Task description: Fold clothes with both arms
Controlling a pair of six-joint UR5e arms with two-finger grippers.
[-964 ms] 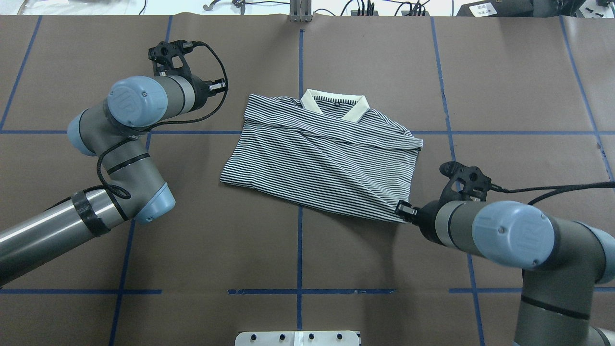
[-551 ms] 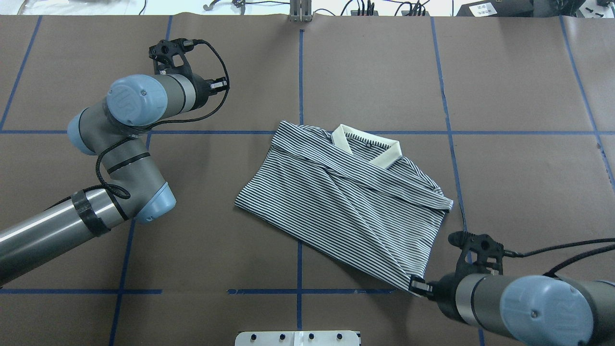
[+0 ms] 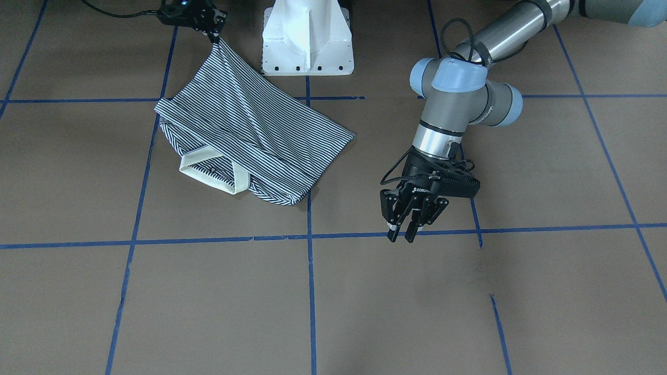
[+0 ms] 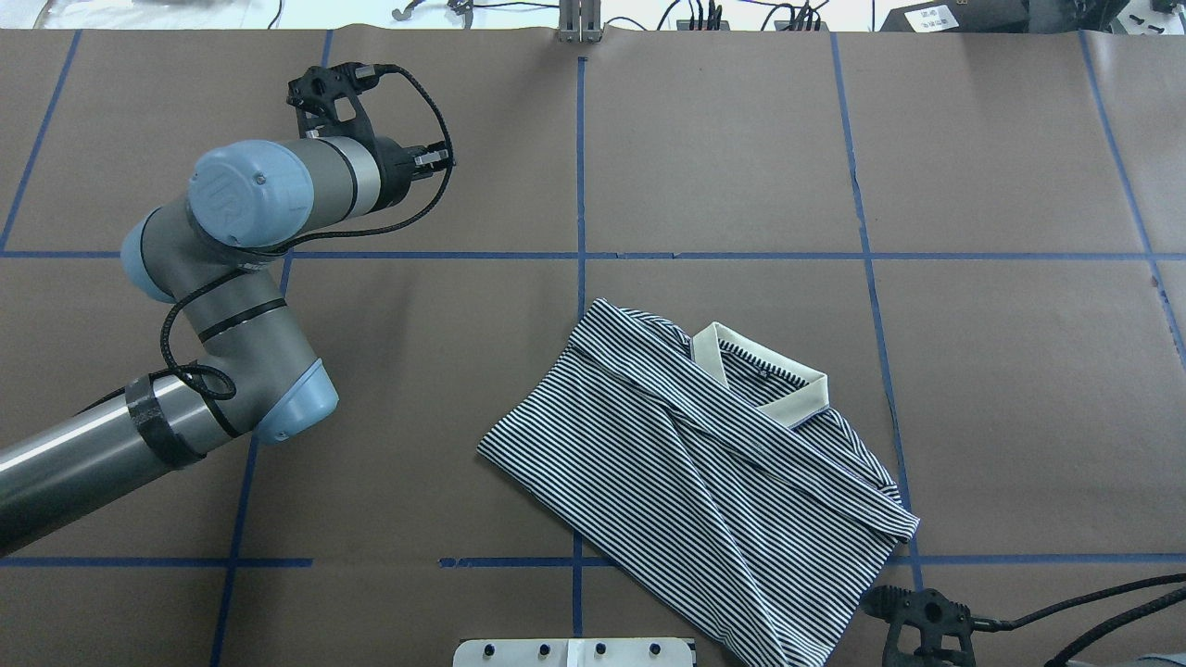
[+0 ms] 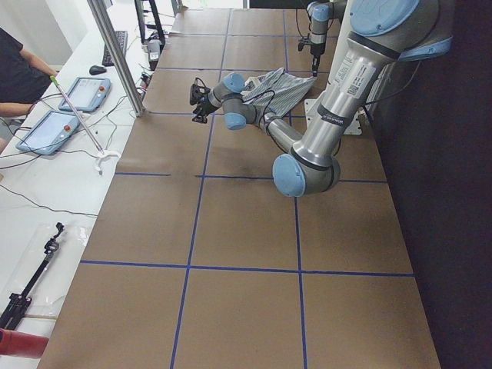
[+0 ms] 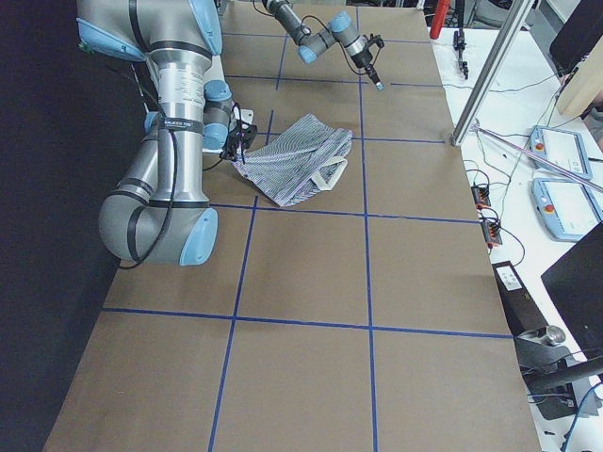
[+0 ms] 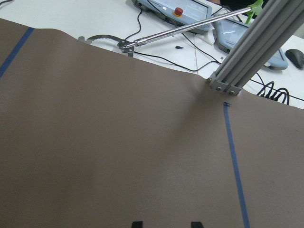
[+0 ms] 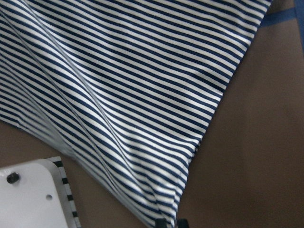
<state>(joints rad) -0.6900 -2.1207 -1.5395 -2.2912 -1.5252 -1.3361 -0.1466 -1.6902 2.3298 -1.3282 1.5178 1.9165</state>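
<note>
The clothes are one navy-and-white striped polo shirt (image 4: 704,482) with a cream collar (image 4: 778,389). It lies folded and skewed on the brown table, and its near corner reaches the robot's base. My right gripper (image 3: 211,32) is shut on that corner and holds it slightly lifted. The right wrist view shows striped fabric (image 8: 142,95) running down into the closed fingertips (image 8: 161,222). My left gripper (image 3: 401,237) hangs open and empty over bare table, well to the shirt's side. In the left wrist view its fingertips (image 7: 137,223) stand apart with nothing between them.
The white pedestal base (image 3: 306,41) stands right beside the held corner. Blue tape lines (image 4: 579,185) grid the table. An aluminium post (image 4: 579,23), cables and tablets (image 5: 81,92) sit past the far edge, where a person (image 5: 15,69) is seated.
My right gripper has dragged the shirt toward the robot and to the overhead view's right, turning it slightly. The left arm has shifted only a little.
</note>
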